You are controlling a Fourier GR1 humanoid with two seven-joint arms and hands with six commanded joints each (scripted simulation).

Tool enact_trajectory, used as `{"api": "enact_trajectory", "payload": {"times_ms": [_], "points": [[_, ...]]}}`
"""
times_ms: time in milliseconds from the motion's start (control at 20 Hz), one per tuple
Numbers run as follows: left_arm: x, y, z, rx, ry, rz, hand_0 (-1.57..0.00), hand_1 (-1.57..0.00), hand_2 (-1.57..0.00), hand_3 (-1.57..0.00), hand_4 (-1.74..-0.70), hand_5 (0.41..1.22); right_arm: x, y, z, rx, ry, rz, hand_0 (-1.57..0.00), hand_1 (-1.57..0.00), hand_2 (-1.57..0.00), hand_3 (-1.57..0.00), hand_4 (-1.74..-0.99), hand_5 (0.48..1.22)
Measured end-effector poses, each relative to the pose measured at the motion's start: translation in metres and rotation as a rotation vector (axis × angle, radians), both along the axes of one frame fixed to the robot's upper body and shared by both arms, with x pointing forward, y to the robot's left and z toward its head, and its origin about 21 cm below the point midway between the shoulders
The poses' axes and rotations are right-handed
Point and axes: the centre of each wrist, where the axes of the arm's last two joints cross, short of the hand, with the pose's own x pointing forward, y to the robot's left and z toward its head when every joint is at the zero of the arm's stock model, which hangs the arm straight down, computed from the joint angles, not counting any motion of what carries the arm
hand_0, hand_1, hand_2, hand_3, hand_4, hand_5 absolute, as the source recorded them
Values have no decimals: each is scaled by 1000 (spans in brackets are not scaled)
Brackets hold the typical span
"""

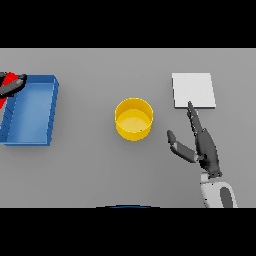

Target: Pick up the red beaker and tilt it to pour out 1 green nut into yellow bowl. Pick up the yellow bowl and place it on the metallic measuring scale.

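Note:
The yellow bowl (133, 119) stands upright near the middle of the table; I cannot make out a green nut in it. The metallic scale (194, 90) is a flat pale square at the back right. My right hand (202, 145) is held open above the table in front of the scale, to the right of the bowl and apart from it, its fingers straight and reaching the scale's near edge. At the far left edge my left hand (11, 85) is curled round the red beaker (6, 89), held over the blue tray's left end and mostly cut off by the frame.
A blue rectangular tray (37, 111) sits at the left side of the table, its inside bare where visible.

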Motion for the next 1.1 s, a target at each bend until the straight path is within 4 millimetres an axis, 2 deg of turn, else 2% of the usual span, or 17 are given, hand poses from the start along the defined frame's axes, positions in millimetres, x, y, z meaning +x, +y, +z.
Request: {"api": "enact_trajectory", "payload": {"times_ms": [100,250,450,500,600,750,900,1000,1100], "points": [[-1,1,0,58,48,-22,-307,-281,-267,-276,-843,632,-2,1,-1,-1,-12,4,1,1,1,1,-1155,670],[0,-2,-6,129,90,-22,-157,-143,-136,-141,-801,627,1,1,-1,-29,-12,-8,1,1,1,1,-1158,665],[1,-1,-7,139,20,-29,-64,-58,-55,-57,-778,633,0,5,2,-53,-17,-16,1,1,1,1,-1131,631],[2,-2,-5,128,1,-29,-51,-46,-44,-45,-779,635,3,5,3,-107,22,-40,1,1,1,1,-1115,638],[-2,-5,-7,86,-43,-39,-32,-29,-28,-29,-786,652,9,8,9,-161,-5,34,1,1,1,1,-1080,662],[-2,-11,-8,47,-72,-53,-16,-15,-14,-14,-799,666,23,1,23,-361,-26,160,1,1,1,1,-1122,649],[-3,-18,-9,38,-61,-59,-8,-7,-7,-7,-806,683,38,8,39,-606,-72,252,1,1,1,1,-1137,626],[-3,-17,-10,45,-56,-49,-5,-4,-4,-4,-809,688,47,10,46,-758,-107,335,1,1,1,1,-1150,630],[-3,-18,-14,37,-50,-52,-3,-2,-2,-2,-812,688,61,23,52,-872,-138,409,1,1,1,1,-1157,635]]}}
